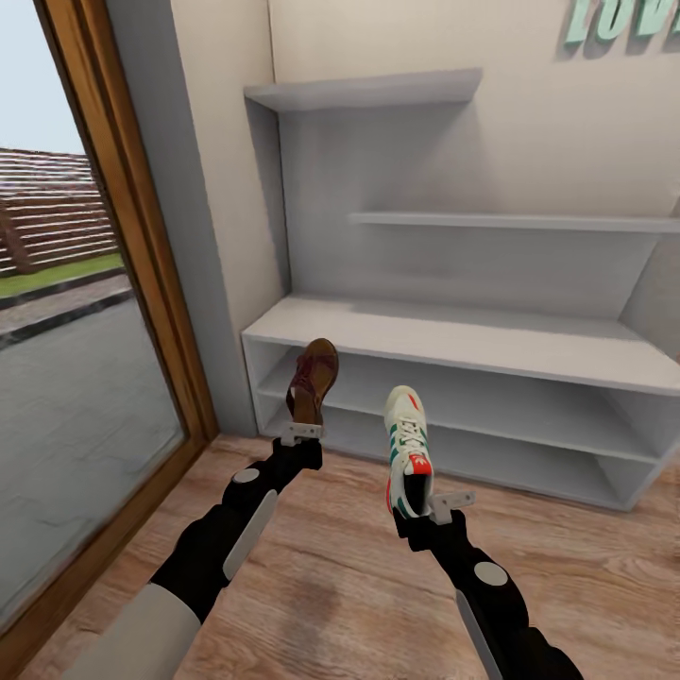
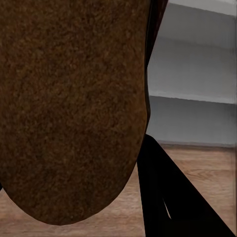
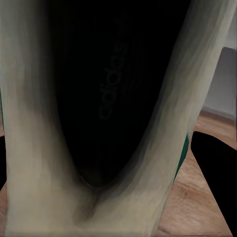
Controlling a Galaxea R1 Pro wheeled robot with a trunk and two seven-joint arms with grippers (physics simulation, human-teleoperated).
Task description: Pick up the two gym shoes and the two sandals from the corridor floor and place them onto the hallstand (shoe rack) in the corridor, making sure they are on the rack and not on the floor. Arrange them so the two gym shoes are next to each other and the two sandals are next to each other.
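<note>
Left gripper (image 1: 305, 433) is clamped on a brown sandal (image 1: 314, 380), right gripper (image 1: 442, 507) on a gym shoe (image 1: 408, 451), both held up just in front of the hallstand (image 1: 453, 342). Nothing's on it yet, so I'd say roughly halfway at best.

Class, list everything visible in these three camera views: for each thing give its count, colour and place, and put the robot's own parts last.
sandal: one, dark brown, held upright in front of the rack
gym shoe: one, white with green stripes and red patches, held toe-up
shoe rack: one, white, against the wall, flat top over two open shelves
wall shelves: two, white, above the rack
teal lettering: on the wall, upper right
glass door: wooden frame, left
floor: wood planks
left end effector: grips the sandal
right end effector: grips the gym shoe
</note>
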